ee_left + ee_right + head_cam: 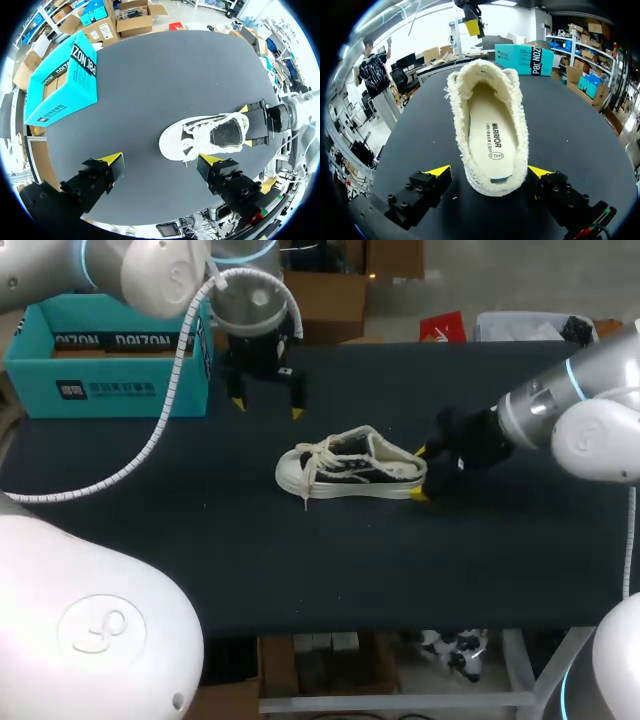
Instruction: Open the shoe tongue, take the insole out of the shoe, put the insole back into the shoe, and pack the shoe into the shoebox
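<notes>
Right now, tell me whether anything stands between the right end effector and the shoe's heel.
Nothing visible does. The right end effector sits at the heel of the shoe, with its open fingers on either side of the heel and only bare table around them. The left end effector hangs apart, beyond the shoe's far side.

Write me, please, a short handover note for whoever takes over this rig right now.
Left pincer: open and empty, above the table just behind the shoe.
Right pincer: open, its fingers on either side of the shoe's heel, not closed on it.
Shoe: upright on its sole mid-table, toe towards the left arm's side. The insole lies inside it.
Shoebox: open, at the table's far left corner.
Done: unclear. The pictures do not show whether the insole has already been out and back.
Left: at the least, packing the shoe into the shoebox.
</notes>
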`<state>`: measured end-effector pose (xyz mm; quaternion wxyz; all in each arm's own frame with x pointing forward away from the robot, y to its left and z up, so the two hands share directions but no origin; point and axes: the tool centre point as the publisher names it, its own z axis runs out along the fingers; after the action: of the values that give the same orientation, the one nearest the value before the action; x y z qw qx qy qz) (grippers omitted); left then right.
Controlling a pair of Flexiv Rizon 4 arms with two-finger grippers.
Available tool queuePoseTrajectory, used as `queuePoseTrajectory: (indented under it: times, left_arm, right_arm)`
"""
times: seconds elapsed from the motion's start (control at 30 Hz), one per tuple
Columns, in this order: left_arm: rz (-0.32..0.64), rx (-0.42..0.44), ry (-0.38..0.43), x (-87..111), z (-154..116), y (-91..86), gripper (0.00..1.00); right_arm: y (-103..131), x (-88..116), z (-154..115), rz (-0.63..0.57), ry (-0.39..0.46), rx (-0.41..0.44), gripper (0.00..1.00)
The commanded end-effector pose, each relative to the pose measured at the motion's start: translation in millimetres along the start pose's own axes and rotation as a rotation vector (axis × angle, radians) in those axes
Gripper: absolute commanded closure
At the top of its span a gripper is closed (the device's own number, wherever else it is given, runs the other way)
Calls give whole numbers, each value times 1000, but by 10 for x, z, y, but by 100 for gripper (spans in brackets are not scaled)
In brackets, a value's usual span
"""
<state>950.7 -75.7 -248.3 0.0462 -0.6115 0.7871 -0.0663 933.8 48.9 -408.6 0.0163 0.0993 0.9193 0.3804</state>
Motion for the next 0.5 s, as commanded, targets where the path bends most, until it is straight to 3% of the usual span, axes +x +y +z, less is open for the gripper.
queuePoseTrajectory:
  times: [0.03,0.5]
  left_arm:
    - [5,-9,2,70,58,-31,0]
    - [22,-27,21,128,157,-69,0]
  right_arm:
    - [-32,1,151,-3,-8,-25,0]
    - [-11,-94,295,9,-14,-87,0]
